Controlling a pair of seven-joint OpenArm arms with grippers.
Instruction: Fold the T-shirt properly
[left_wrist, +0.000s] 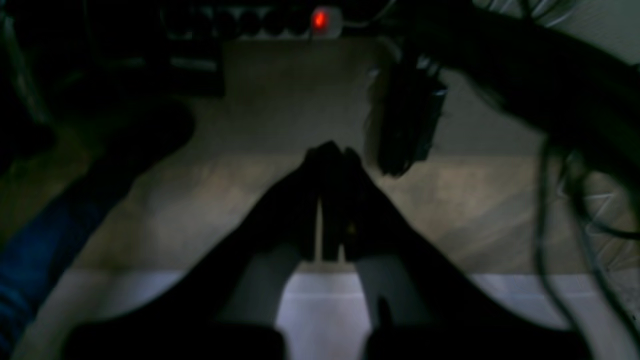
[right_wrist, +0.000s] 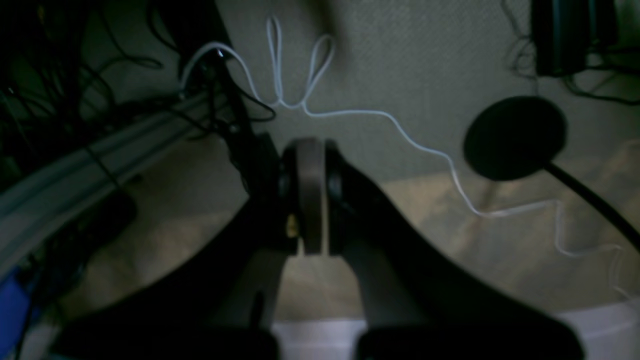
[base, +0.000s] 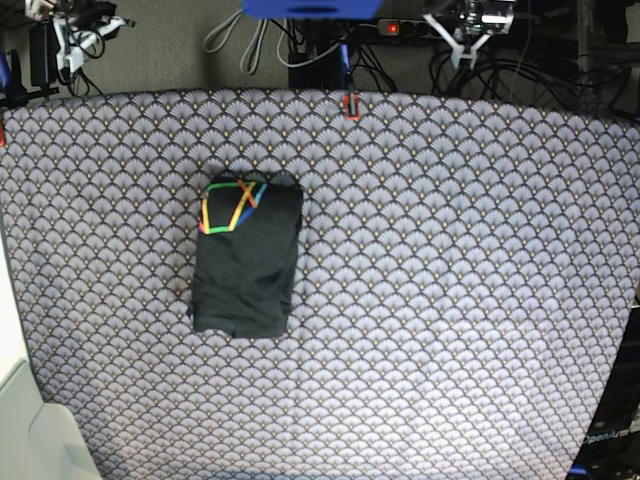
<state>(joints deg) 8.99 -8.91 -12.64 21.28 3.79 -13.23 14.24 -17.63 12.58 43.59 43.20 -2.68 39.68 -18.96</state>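
A scallop-patterned cloth is covering the tabletop, the folded T-shirt is lying well apart from both clenched, empty pincers, left pincer and right pincer.

- T-shirt: dark charcoal, folded into a compact upright rectangle.
- Multicoloured line graphic faces up at its far end.
- Lies flat, left of centre in base view.
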